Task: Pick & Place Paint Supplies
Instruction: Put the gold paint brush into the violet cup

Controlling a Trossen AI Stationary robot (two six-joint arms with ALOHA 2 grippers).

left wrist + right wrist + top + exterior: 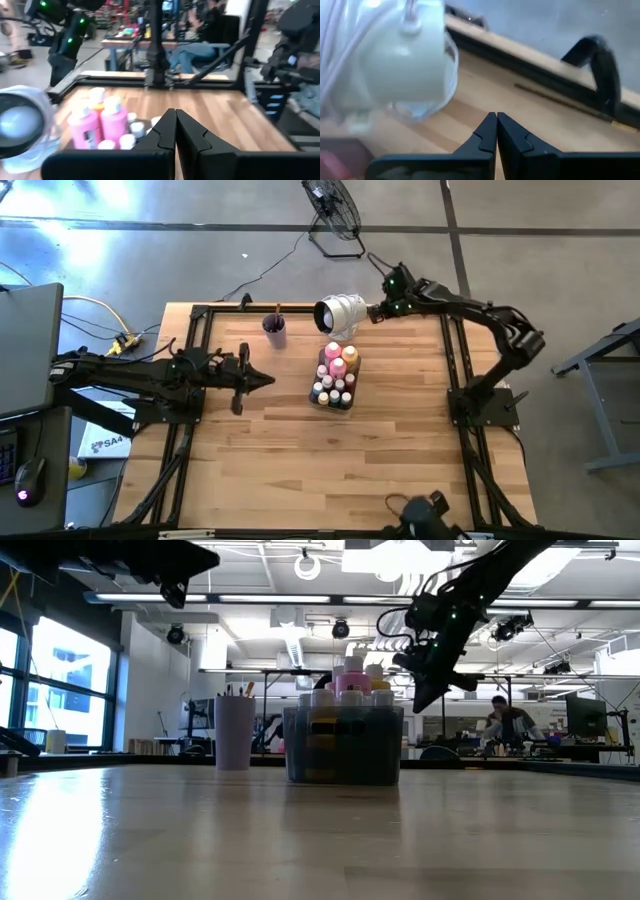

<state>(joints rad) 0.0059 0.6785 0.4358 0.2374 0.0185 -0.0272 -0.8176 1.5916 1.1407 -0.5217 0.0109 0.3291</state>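
Your paint bottles [335, 375] already stand packed in the clear tray [322, 399] just past the bench's [300, 470] centre toward one o'clock, and the brushes [277, 313] sit in the lilac cup [275, 331] at about eleven o'clock, so I judge the placing done and the step in hand a clean retreat. Your left claw [268, 379] is clenched on nothing at nine o'clock of the tray, and your right claw [375, 311] is clenched and empty at one o'clock, beside a white lamp [340, 313]. Draw both arms up and outward, away from the tray and that lamp.
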